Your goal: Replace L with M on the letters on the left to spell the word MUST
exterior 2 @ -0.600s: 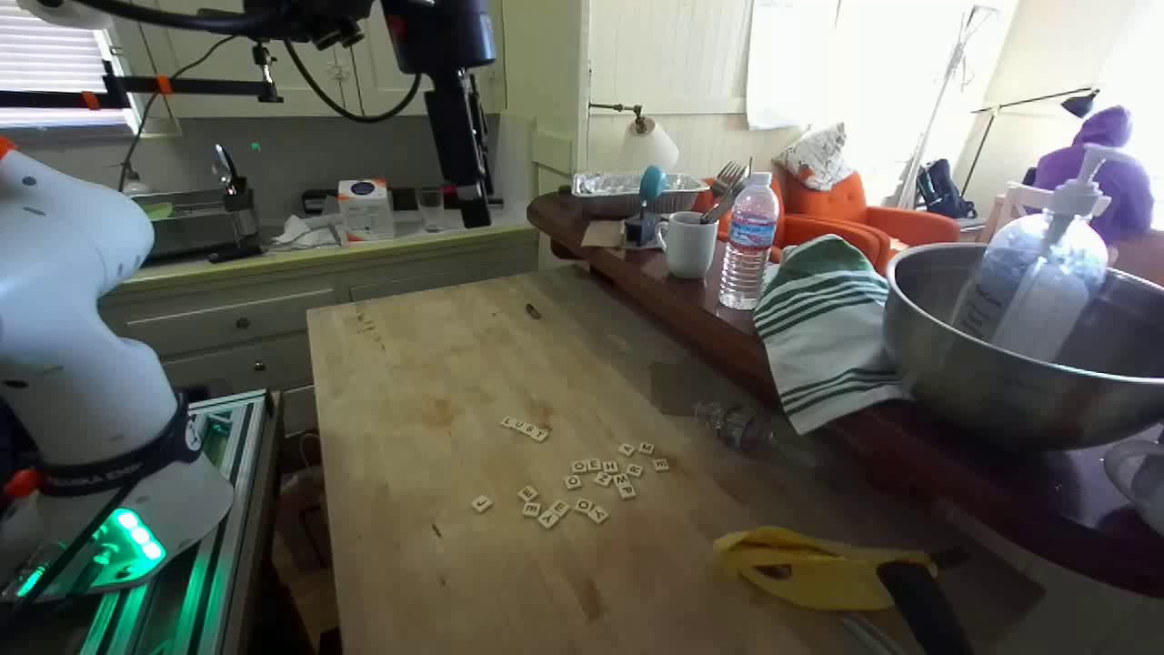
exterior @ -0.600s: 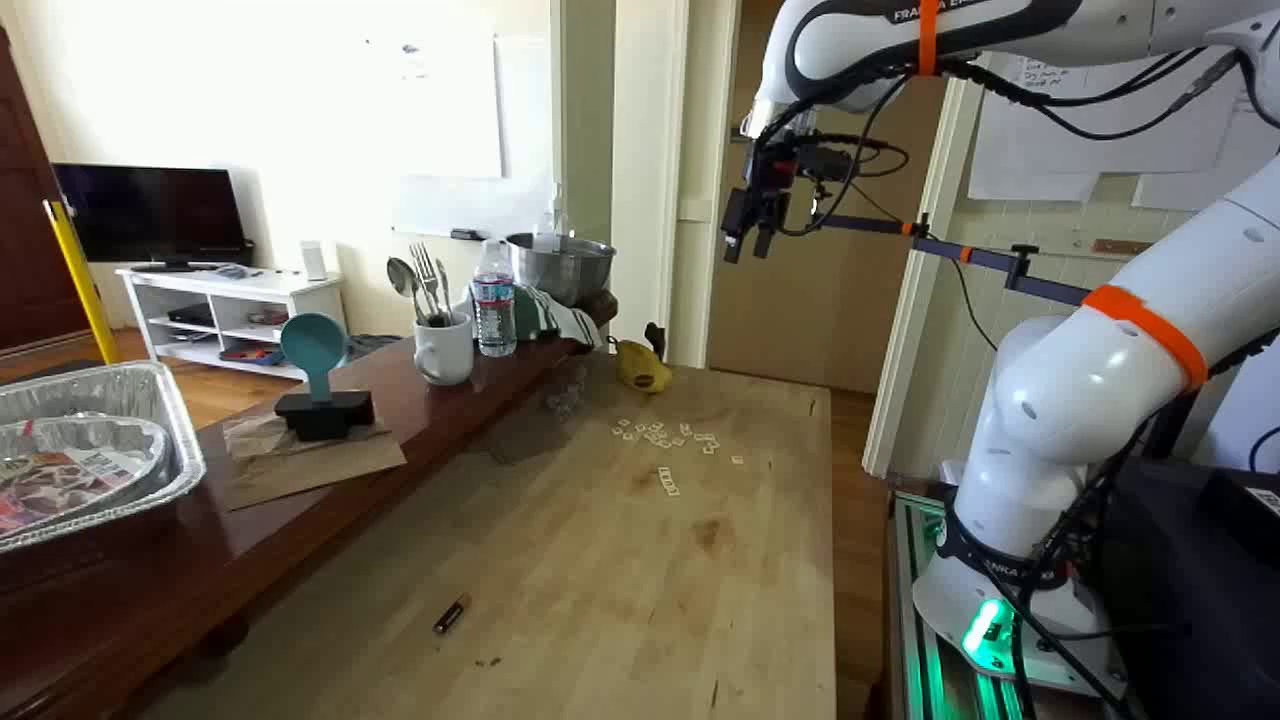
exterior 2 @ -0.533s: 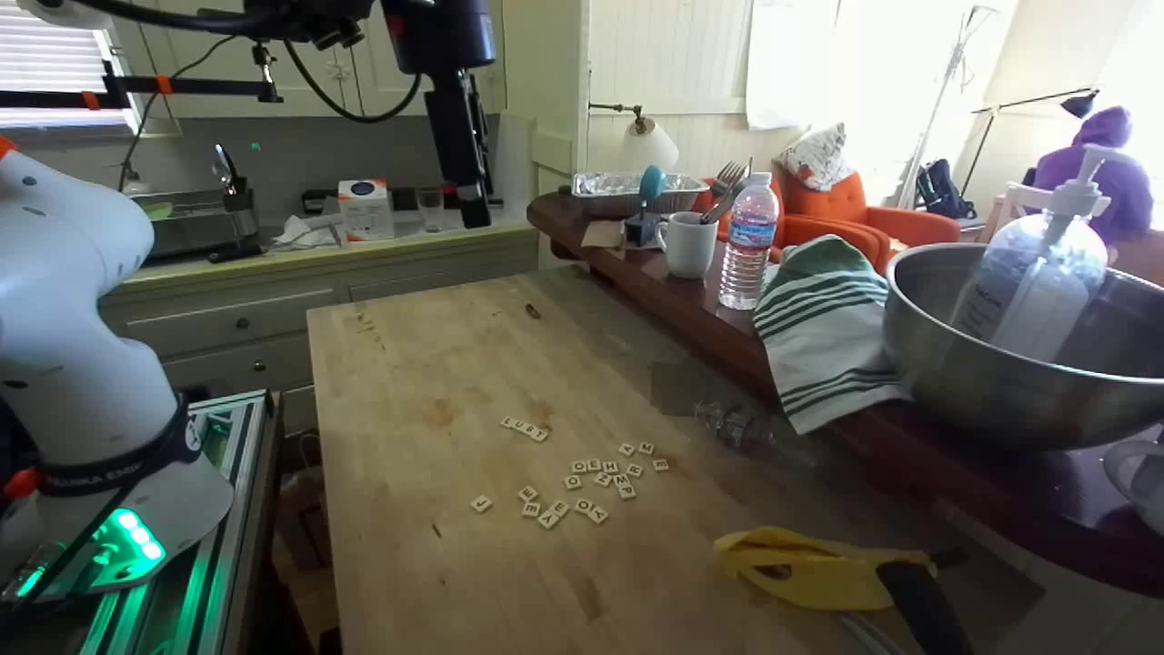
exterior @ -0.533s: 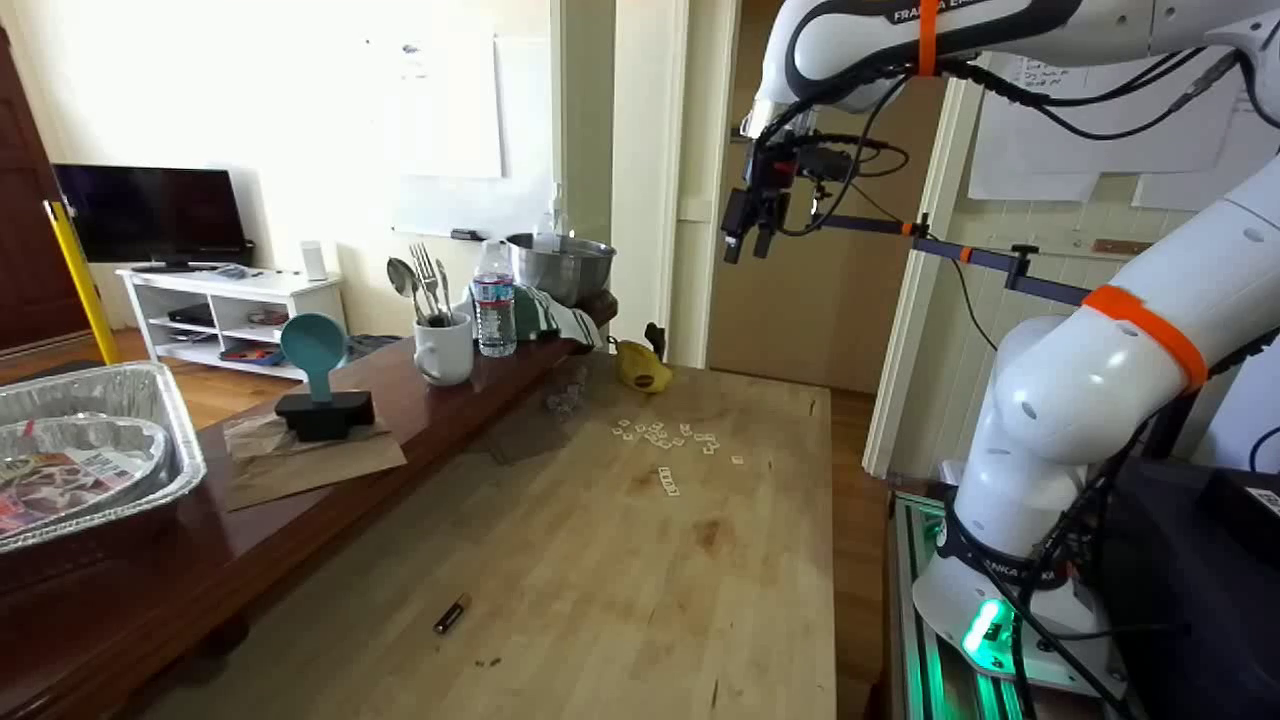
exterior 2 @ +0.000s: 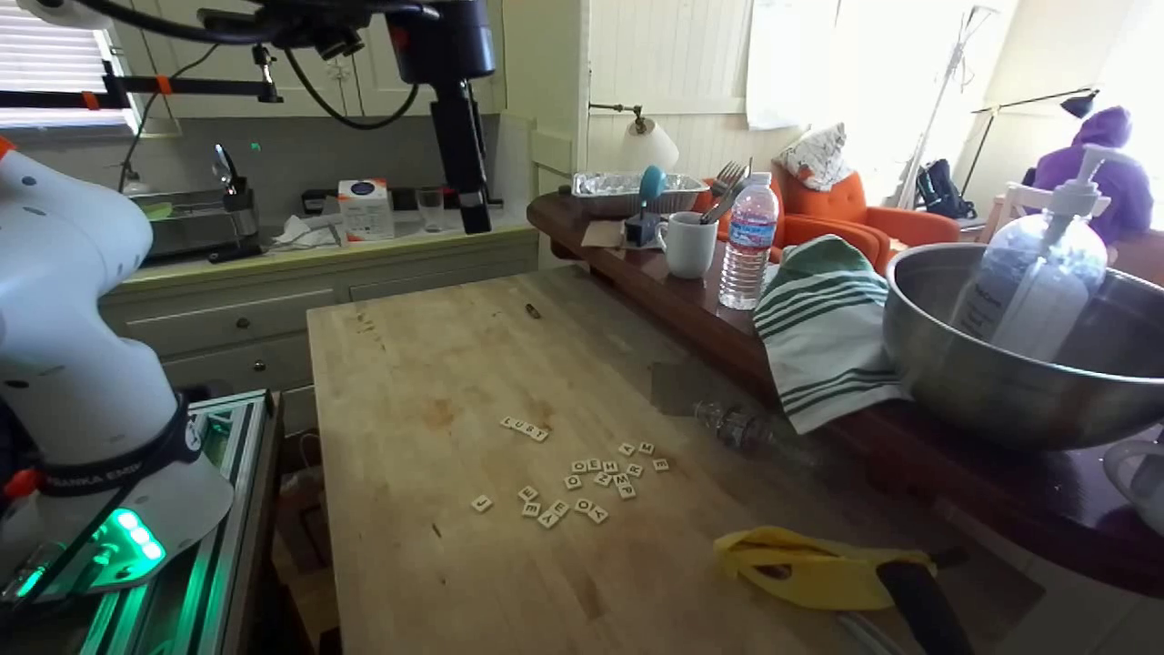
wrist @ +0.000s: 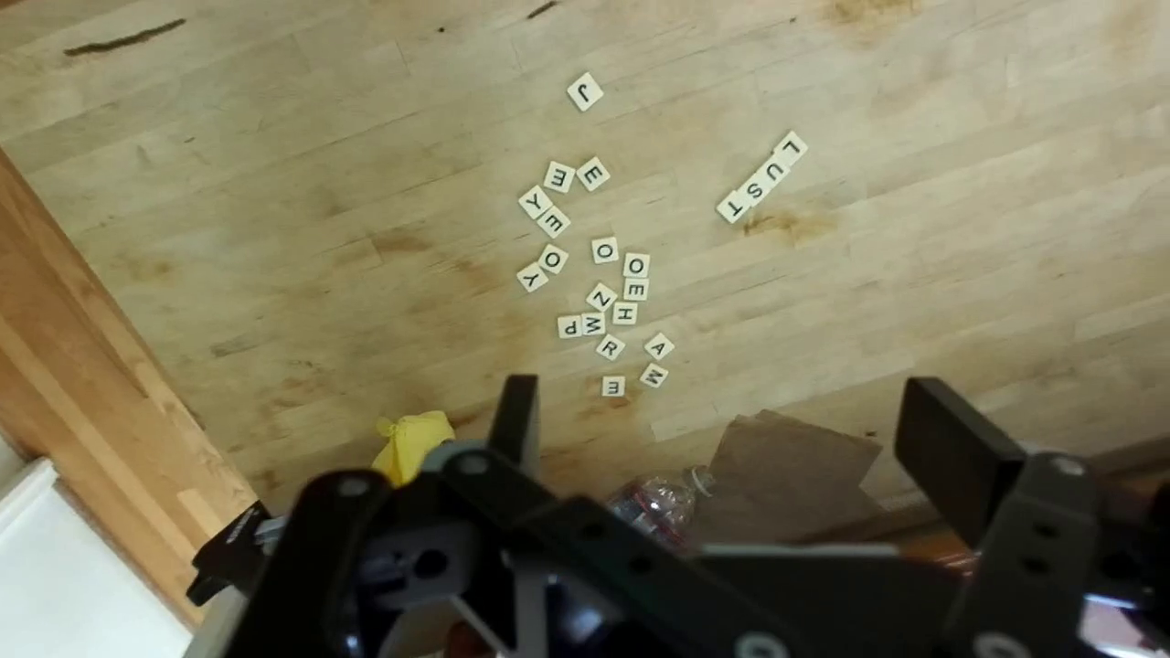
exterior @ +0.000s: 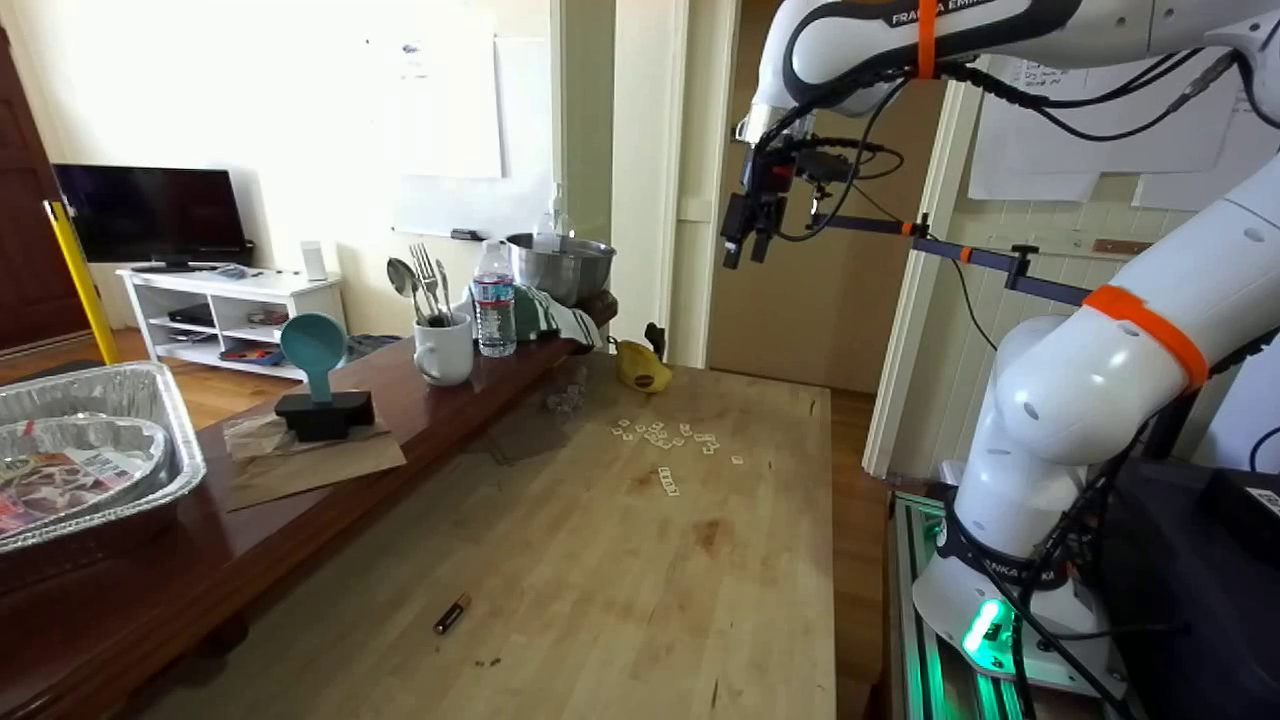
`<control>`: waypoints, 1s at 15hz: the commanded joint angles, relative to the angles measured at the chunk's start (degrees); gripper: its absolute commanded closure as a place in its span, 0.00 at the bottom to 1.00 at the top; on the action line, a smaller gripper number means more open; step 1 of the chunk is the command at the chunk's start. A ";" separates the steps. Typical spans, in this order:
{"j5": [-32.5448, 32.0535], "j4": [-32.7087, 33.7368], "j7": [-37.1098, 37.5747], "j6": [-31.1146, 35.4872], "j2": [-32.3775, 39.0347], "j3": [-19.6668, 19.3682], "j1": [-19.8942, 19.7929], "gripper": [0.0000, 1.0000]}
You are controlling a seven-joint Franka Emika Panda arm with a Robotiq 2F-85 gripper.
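Note:
A row of small cream letter tiles on the wooden table reads LUST: L (wrist: 791,148), U (wrist: 773,171), S (wrist: 754,190) and T (wrist: 733,206). The row also shows in an exterior view (exterior 2: 525,428). Among the loose tiles, an M tile (wrist: 654,375) lies beside an A tile (wrist: 659,345). Another tile (wrist: 593,323), M or W, touches the P tile (wrist: 569,326). My gripper (wrist: 717,402) is wide open and empty. In both exterior views the gripper (exterior: 745,262) (exterior 2: 475,223) hangs high above the table, well apart from the tiles.
Several other loose tiles (exterior 2: 596,466) lie near the row. A yellow bag (exterior 2: 800,564) with a black handle, a clear plastic bottle (exterior 2: 732,426) and a brown sheet (wrist: 786,475) lie on the table. A raised dark wood ledge (exterior 2: 655,268) holds a mug, bottle and metal bowl.
My gripper has dropped slightly and turned a little; it stays open high above the table. The tiles have not moved.

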 commanded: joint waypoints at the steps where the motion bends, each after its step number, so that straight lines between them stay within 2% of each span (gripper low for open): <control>1: 1.49 -6.72 -5.73 2.23 -0.95 1.28 4.03 0.00; 5: 2.15 -14.59 -12.78 8.24 -1.09 2.34 9.00 0.00; 8: 2.18 -18.30 -19.99 13.72 0.68 1.23 12.21 0.00; 9: 2.00 -18.32 -22.63 13.74 2.03 0.79 13.07 0.00; 10: 1.23 -17.09 -17.71 11.71 0.58 2.46 11.10 0.00; 15: 1.25 -18.12 -21.37 12.66 1.71 1.83 12.12 0.00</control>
